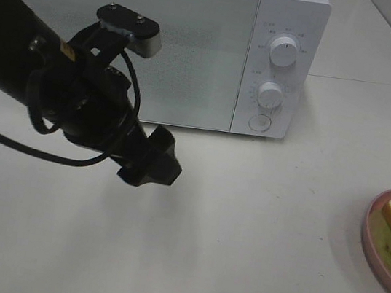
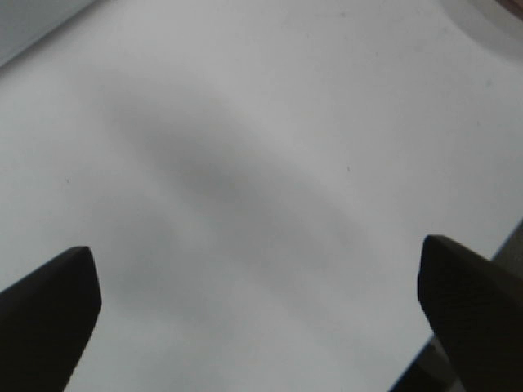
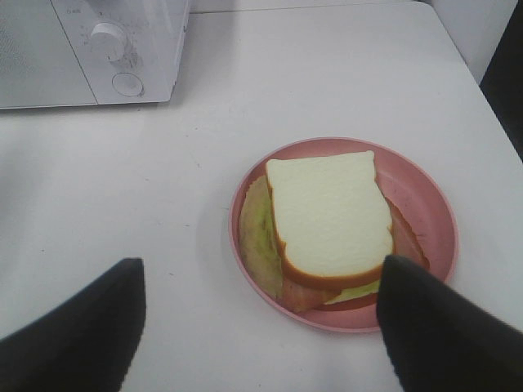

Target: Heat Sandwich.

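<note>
resting on its plate (image 3: 425,192), sandwich (image 3: 327,216) below right claw (image 3: 261,327).

Black arm (image 1: 71,91) with looping cable, black screwed bracket, black claw (image 1: 153,159)
</note>
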Tool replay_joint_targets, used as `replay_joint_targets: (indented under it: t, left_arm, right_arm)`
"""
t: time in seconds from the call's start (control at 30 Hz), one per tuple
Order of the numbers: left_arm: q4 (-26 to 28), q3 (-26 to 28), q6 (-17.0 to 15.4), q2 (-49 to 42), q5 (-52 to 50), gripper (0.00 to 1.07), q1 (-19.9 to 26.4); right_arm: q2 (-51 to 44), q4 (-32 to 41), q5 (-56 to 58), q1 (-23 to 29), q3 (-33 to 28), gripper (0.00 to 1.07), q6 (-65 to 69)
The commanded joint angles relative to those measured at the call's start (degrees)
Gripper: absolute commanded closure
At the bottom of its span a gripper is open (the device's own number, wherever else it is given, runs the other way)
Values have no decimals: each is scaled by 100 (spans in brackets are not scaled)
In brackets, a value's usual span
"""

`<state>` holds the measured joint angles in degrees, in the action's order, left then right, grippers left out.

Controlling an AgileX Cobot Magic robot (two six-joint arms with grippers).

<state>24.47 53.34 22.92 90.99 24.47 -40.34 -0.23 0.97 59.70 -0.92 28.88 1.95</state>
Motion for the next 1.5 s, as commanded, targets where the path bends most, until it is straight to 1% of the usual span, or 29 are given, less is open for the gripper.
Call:
replay_joint_targets:
  t: [0.03,0.1,0.13,0.17,0.2,0.27,0.3,0.4,0.43,0.47,0.5,0.6,0.63,0.67,0.73,0.77,0.8,0.83,0.9,0.93,0.97,1.07,1.1,1.13,1.2,1.23,1.4,1.43,1.5]
  left_arm:
    - [-252,-11,-120,-264,802,8,80]
    - [-281,-11,-332,-441,1312,8,361]
    - [-281,-11,-332,-441,1312,8,361]
    - [-292,-11,-418,-498,1484,8,516]
    - [-309,-11,-550,-596,1765,8,825]
    - [-327,-11,-625,-710,2045,8,1169]
    - [-327,-11,-625,-710,2045,8,1169]
    - [-350,-11,-630,-951,2550,8,1971]
    - [-367,-11,-630,-1003,2699,8,2131]
    - [-367,-11,-630,-1003,2699,8,2131]
    - [-390,-11,-630,-1129,3008,8,2475]
    - [-487,-11,-630,-1358,3386,8,2997]
    - [-487,-11,-630,-1358,3386,8,2997]
    - [-613,-11,-642,-1513,3581,8,3283]
    - [-728,-11,-814,-1702,3759,8,3575]
    - [-728,-11,-814,-1702,3759,8,3575]
    - [-882,-11,-1031,-1885,3867,8,3804]
    - [-974,-11,-1129,-1988,3896,8,3902]
    - [-1220,-17,-1335,-2206,3994,8,4028]
    - [-1220,-17,-1335,-2206,3994,8,4028]
    - [-1524,-97,-1599,-2498,4039,8,4074]
    - [-1862,-378,-1811,-2997,4034,8,4074]
    - [-1862,-378,-1811,-2997,4034,8,4074]
    - [-2034,-659,-1868,-3403,4011,8,4074]
    - [-2120,-922,-1874,-3799,3971,8,4074]
    - [-2126,-1186,-1874,-4228,3902,8,4074]
    - [-2120,-1587,-1874,-4927,3839,8,4074]
    - [-2120,-1788,-1856,-5443,3839,8,4074]
    - [-2120,-1977,-1851,-5901,3839,8,4074]
  right_arm:
    - [-155,-6,-17,-34,-6,32,-34]
    - [-155,-6,-17,-34,-6,32,-34]
    - [-155,-6,-17,-34,-6,32,-34]
    - [-155,-6,-17,-34,-6,32,-34]
    - [-155,-6,-17,-34,-6,32,-34]
    - [-155,-6,-17,-34,-6,32,-34]
    - [-155,-6,-17,-34,-6,32,-34]
    - [-155,-6,-17,-34,-6,32,-34]
    - [-155,-6,-17,-34,-6,32,-34]
    - [-155,-6,-17,-34,-6,32,-34]
    - [-155,-6,-17,-34,-6,32,-34]
    - [-155,-6,-17,-34,-6,32,-34]
    - [-155,-6,-17,-34,-6,32,-34]
    - [-155,-6,-17,-34,-6,32,-34]
    - [-155,-6,-17,-34,-6,32,-34]
    - [-155,-6,-17,-34,-6,32,-34]
    - [-155,-6,-17,-34,-6,32,-34]
    - [-155,-6,-17,-34,-6,32,-34]
    - [-155,-6,-17,-34,-6,32,-34]
    - [-155,-6,-17,-34,-6,32,-34]
    - [-155,-6,-17,-34,-6,32,-34]
    - [-155,-6,-17,-34,-6,32,-34]
    - [-155,-6,-17,-34,-6,32,-34]
    - [-155,-6,-17,-34,-6,32,-34]
    - [-155,-6,-17,-34,-6,32,-34]
    - [-155,-6,-17,-34,-6,32,-34]
    - [-155,-6,-17,-34,-6,32,-34]
    - [-155,-6,-17,-34,-6,32,-34]
    - [-155,-6,-17,-34,-6,32,-34]
